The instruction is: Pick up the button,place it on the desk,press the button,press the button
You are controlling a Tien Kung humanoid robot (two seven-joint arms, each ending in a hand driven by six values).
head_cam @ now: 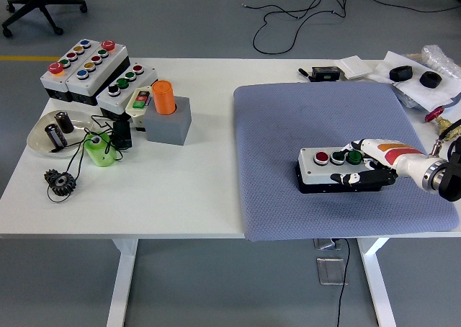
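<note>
right hand (369,165) reaches in from the right edge, forearm cut off by the frame, fingers over the right end of the button box (335,168), at its buttons, not gripping it. the box sits on the grey mat (317,118), right of centre, red and two green buttons up. fingers cover its right end. left arm out of frame.

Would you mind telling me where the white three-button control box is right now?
In the head view, the white three-button control box sits right of centre on the grey-blue fabric mat, with the robot's right hand resting at its right end.
</note>
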